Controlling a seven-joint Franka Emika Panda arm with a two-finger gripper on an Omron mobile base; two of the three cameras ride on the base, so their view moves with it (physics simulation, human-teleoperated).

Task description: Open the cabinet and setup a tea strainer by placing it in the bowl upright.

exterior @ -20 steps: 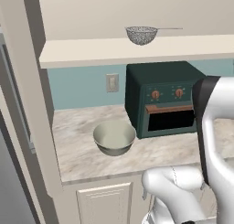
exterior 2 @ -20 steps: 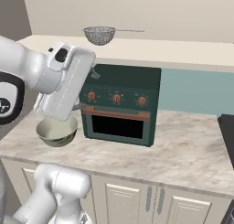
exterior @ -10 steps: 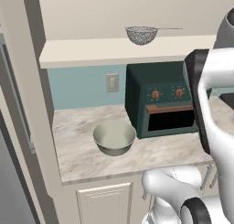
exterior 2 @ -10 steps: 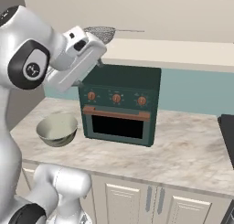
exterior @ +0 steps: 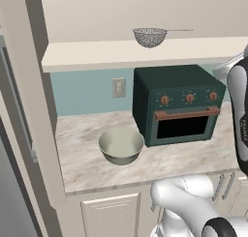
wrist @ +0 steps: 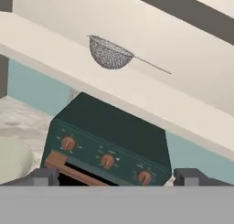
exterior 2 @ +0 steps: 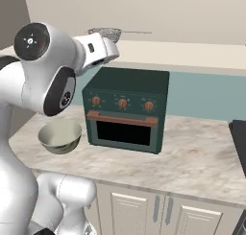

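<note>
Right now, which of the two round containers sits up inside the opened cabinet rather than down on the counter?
The tea strainer: small, silver mesh, thin straight handle, standing on the cabinet shelf. The smooth pale bowl rests on the counter beside the green oven.

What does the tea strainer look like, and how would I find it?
Look at the big dark green toaster oven on the counter, then go up to the open cabinet shelf above it. The tea strainer sits there upright: a small round silver mesh basket with a thin straight handle, unlike the smooth pale bowl down on the counter.
</note>
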